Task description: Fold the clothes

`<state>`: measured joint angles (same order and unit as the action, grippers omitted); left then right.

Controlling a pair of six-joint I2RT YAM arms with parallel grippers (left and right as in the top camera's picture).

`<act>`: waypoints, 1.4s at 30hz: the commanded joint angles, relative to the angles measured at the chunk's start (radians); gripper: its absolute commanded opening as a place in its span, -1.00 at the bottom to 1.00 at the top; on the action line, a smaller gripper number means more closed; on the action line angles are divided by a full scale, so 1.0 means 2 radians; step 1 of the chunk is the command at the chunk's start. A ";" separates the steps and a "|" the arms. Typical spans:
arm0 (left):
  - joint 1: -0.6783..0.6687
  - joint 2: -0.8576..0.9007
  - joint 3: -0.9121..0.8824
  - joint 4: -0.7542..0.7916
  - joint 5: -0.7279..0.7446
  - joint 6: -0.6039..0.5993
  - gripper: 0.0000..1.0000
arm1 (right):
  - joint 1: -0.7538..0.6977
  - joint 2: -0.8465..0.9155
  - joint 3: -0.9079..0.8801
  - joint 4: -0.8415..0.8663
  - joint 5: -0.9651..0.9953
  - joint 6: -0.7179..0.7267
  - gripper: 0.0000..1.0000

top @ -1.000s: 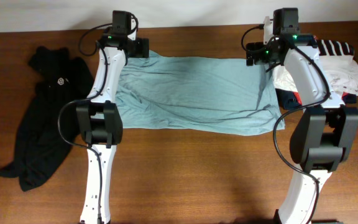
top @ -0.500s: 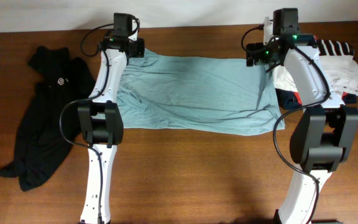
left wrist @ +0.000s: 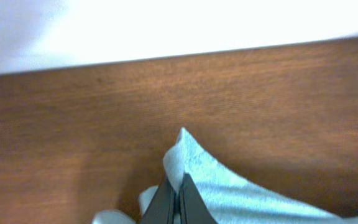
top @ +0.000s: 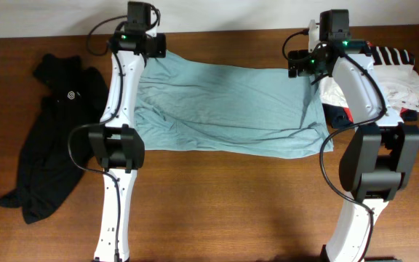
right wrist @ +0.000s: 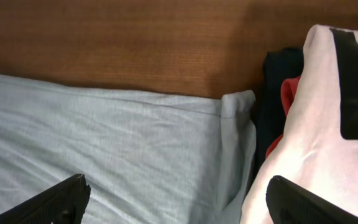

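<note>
- Two arms stretch from the near edge of the table [top: 231, 218] to its far edge, one at each top corner of the grey-teal shirt [top: 231, 109].
- Left arm: long white link runs up along the shirt's left edge, wrist at the far left corner.
- Left gripper [left wrist: 178, 186]: fingers pressed together, clenched on the shirt's far left corner. In the wrist view the cloth rises to a small peak at the tips, bare wood beyond it.
- Right arm: elbow bent outward over the pile on the right, wrist above the shirt's far right corner.
- Right gripper [right wrist: 176, 183]: jaws spread wide, released, nothing between them. One finger sits over the shirt, the other over the white lettered shirt [right wrist: 328, 124]. Cannot tell if the tips touch cloth.
- Grey-teal shirt: spread flat and wide across the middle of the table between the arms, wrinkled, near edge uneven; its right side lies against the pile.
- Black top [top: 49, 138]: crumpled at the left end of the table, white round logo facing up, apart from the grey-teal shirt.
- Red and navy garments [right wrist: 278, 93]: tucked under the white lettered shirt, just beside the grey-teal shirt's corner.
</note>
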<state>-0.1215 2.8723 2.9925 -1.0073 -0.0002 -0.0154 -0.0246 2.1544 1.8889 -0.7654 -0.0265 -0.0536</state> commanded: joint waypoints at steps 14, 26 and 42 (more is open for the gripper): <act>0.000 0.000 0.067 -0.084 -0.061 0.004 -1.00 | 0.002 0.040 0.010 0.060 -0.018 -0.002 0.79; 0.019 0.000 0.067 -0.123 -0.074 0.004 -0.99 | 0.002 0.080 0.010 0.090 -0.020 -0.004 0.80; 0.038 0.000 0.067 -0.138 -0.068 0.001 -0.99 | 0.002 0.113 0.010 0.128 -0.020 -0.010 0.79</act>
<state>-0.0418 2.8723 3.1065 -1.2831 -0.1249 -0.0154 -0.0242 2.3402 1.8938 -0.5224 -0.0574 -0.0681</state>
